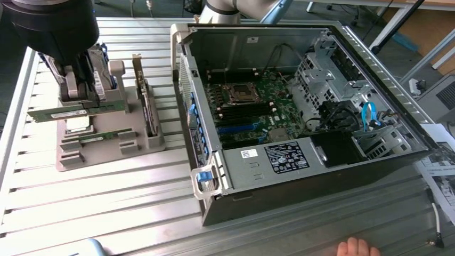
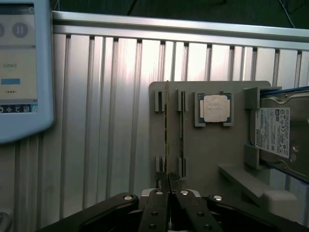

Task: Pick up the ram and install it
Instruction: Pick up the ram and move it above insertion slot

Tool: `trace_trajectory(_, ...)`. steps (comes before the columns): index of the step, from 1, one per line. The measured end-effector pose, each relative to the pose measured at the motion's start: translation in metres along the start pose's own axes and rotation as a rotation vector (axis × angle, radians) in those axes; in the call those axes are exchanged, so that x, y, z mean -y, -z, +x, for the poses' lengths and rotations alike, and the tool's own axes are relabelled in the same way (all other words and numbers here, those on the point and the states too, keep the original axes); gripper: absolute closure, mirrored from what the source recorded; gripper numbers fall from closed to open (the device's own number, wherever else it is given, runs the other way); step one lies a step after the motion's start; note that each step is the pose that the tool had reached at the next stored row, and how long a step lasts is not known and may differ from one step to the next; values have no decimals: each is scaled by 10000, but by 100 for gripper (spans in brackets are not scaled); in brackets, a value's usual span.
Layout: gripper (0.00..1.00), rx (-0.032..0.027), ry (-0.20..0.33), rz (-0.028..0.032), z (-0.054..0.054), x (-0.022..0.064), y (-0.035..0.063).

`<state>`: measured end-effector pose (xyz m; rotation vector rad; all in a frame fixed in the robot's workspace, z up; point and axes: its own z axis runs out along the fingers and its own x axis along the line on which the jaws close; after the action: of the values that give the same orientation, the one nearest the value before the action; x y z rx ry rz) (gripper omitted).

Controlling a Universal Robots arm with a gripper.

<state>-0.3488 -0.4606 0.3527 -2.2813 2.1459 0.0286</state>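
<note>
**Component.** The ram (image 1: 61, 113) (image 2: 166, 125) is a thin green board, seen edge-on in the wrist view. It is clamped between the fingers of the gripper (image 1: 75, 105) (image 2: 168, 182). The jaws are drawn together on its two flat faces, and about half of its length runs out ahead of the fingertips. Its lower edge has cleared the slot.

**Handling (assessment).**
- The ram is probably very light and stiff, but brittle, so it is likely to crack rather than flex.
- The flat faces offer little friction, so it may slip or pivot.
- The chips and the contact edge are the fragile areas. The flat faces along the upper edge are the place to hold it.
- The present grip appears to sit near the middle, so the ram is unlikely to tilt.

**Surroundings.**
- A second stick (image 1: 95, 137) (image 2: 181, 125) stands just beside the gripper, parallel to the ram, in the grey holder (image 1: 106, 154) (image 2: 212, 159) beneath the tool.
- A processor chip (image 2: 214, 108) lies further out on the holder, with a hard drive (image 2: 276, 130) beyond it.
- The open computer case (image 1: 284, 154) stands well apart from the tool.
- A person's hand (image 1: 357, 248) rests near the case's front.
</note>
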Motion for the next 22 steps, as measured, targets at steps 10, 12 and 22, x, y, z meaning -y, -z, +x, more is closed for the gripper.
trace_trajectory(10,88,1,0,1,-4,1,200)
trace_trajectory(12,88,0,1,0,-4,2,241)
trace_trajectory(22,88,0,1,1,-8,3,454)
